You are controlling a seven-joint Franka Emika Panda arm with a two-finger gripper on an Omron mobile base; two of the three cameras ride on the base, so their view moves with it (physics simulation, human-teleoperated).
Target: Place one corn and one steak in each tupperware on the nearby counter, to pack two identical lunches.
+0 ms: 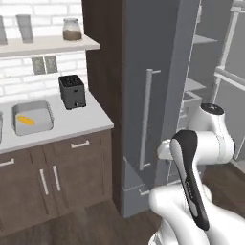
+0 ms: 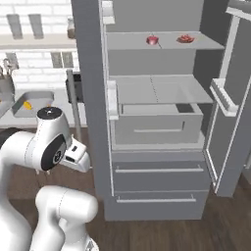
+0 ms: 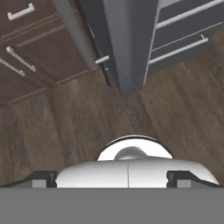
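The tupperware (image 1: 32, 117), a shallow light-grey tray with rounded corners, sits on the smooth pale counter (image 1: 91, 119) and holds one yellow corn (image 1: 26, 120) cob. A black toaster (image 1: 72, 91) stands just beside it. A red steak piece and a round red item lie apart on an upper shelf of the open grey refrigerator (image 2: 157, 122). The arm is folded low; the gripper (image 3: 112, 179) points at the wood floor (image 3: 57, 122), fingertips spread wide, holding nothing.

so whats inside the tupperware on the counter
One yellow corn cob lies in the grey tupperware on the counter; no steak with it. The tray's near wall hides a strip of its floor.
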